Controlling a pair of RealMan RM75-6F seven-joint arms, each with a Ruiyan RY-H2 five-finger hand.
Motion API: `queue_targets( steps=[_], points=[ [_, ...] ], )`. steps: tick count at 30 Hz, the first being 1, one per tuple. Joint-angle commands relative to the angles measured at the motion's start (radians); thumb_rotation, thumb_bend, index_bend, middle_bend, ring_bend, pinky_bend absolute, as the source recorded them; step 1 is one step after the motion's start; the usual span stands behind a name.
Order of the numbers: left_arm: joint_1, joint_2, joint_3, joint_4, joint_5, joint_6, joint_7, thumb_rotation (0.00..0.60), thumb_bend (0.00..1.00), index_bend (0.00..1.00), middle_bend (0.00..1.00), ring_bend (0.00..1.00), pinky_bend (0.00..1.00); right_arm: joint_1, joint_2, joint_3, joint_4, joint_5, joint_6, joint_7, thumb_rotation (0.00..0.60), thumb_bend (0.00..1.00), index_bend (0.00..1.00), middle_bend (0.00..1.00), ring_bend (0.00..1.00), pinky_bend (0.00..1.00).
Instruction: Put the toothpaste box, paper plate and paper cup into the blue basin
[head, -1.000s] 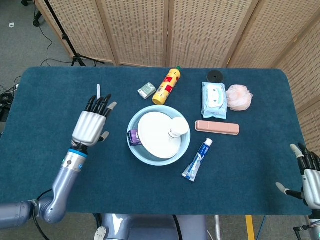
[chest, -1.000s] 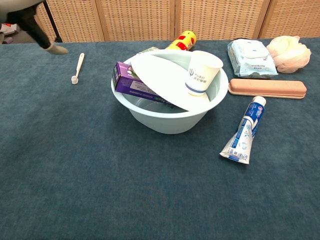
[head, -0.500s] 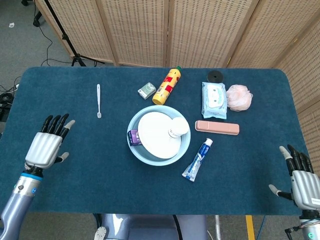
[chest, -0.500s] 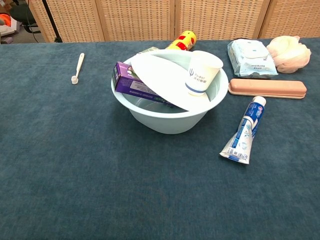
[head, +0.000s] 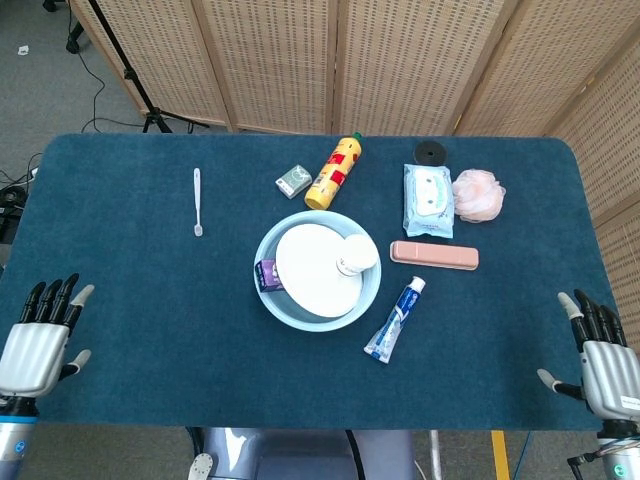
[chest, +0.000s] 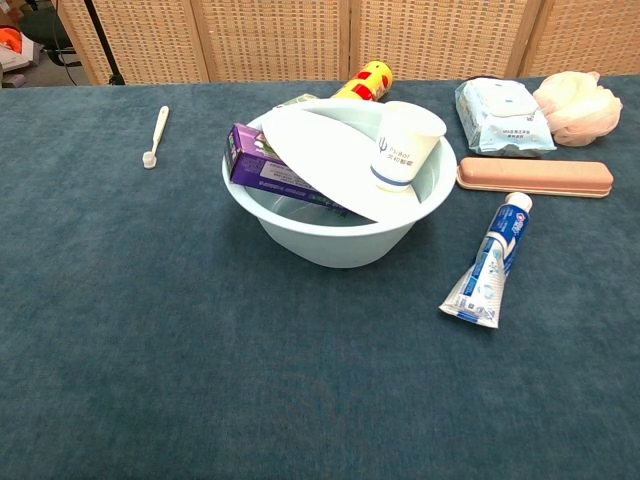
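The light blue basin (head: 268, 296) (chest: 330, 240) stands mid-table. Inside it the purple toothpaste box (head: 265, 273) (chest: 262, 168) leans against the left wall. The white paper plate (head: 312, 268) (chest: 320, 150) lies tilted over the box. The paper cup (head: 354, 256) (chest: 403, 147) stands at the basin's right side on the plate. My left hand (head: 40, 335) is at the table's front left corner, fingers apart, holding nothing. My right hand (head: 603, 360) is at the front right corner, also empty with fingers apart. Neither hand shows in the chest view.
A toothpaste tube (head: 395, 320) (chest: 488, 264) lies right of the basin. A pink case (head: 434, 255), wet wipes pack (head: 428, 199), pink puff (head: 478, 194), yellow bottle (head: 334, 171), small green box (head: 293, 180), black disc (head: 429, 152) and white toothbrush (head: 198, 201) lie around.
My left hand has drawn back from beside the toothbrush to the front left corner of the table. The right hand has barely shifted. The basin's contents have not moved.
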Motion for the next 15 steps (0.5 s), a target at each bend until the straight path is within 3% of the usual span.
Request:
queue_targets(
  steps=[1,15],
  points=[
    [0.03,-0.013,-0.01,0.011,-0.004,0.016,-0.018,0.6,0.17,0.0,0.0,0.0,0.0,0.003,-0.005,0.0,0.003,0.006,-0.006,-0.007,0.6,0.13,0.0,0.0,0.0,0.0],
    [0.063,-0.006,-0.057,0.018,0.0,-0.028,-0.038,0.6,0.17,0.0,0.0,0.0,0.0,0.014,-0.024,-0.007,0.002,0.001,-0.023,-0.037,0.6,0.13,0.0,0.0,0.0,0.0]
  ],
)
